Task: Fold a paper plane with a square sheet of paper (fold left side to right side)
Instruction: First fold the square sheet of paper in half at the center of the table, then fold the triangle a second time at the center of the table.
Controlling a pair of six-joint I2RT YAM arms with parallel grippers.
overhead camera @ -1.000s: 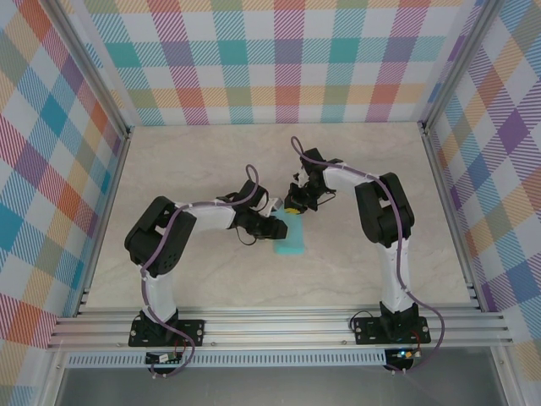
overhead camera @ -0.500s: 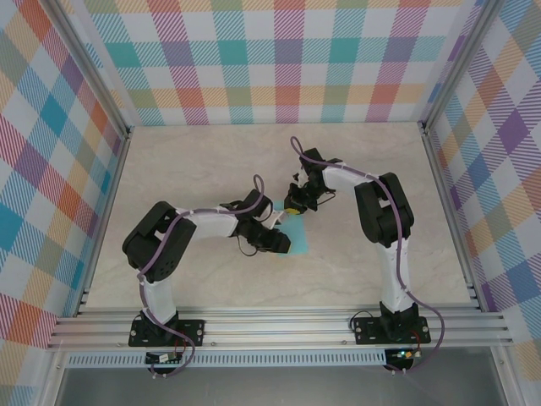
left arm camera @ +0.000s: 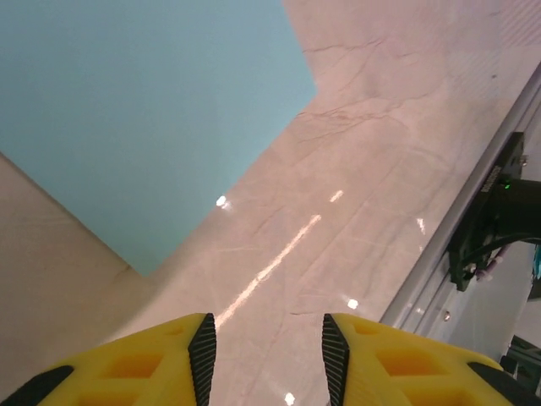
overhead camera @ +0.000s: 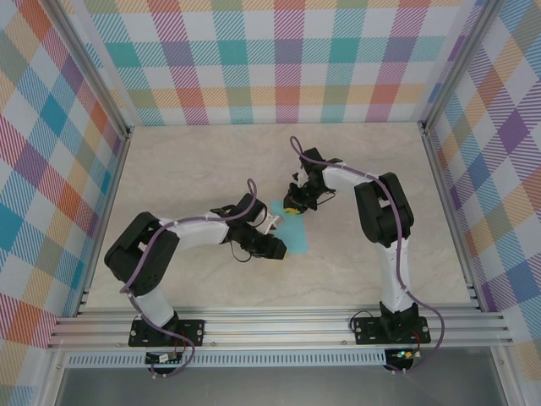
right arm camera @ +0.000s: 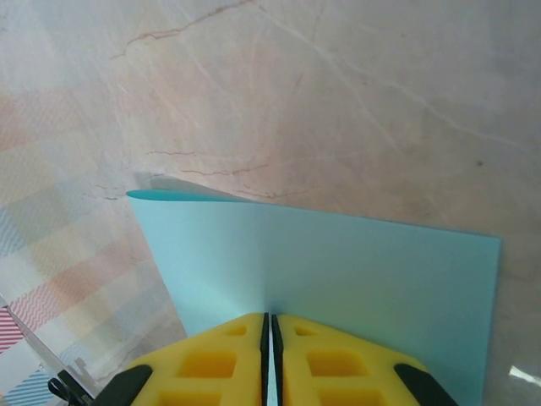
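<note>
Square sheet of paper (overhead camera: 297, 237) lies folded at the centre of the bench (overhead camera: 194, 169). Right gripper (right arm camera: 270, 320) holds down its far edge. Left gripper (left arm camera: 269, 334) hangs released, empty, beside it.

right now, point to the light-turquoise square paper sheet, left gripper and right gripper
light-turquoise square paper sheet (left arm camera: 144, 110): left wrist view, flat middle
left gripper (left arm camera: 269, 334): left wrist view, gap between yellow fingertips
right gripper (right arm camera: 270, 326): right wrist view, seam between shut fingertips

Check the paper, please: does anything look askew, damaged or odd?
Only a small thing: in the right wrist view, the paper held down by the right hand lifts slightly at its far left corner, showing a darker sliver and a shadow.
</note>
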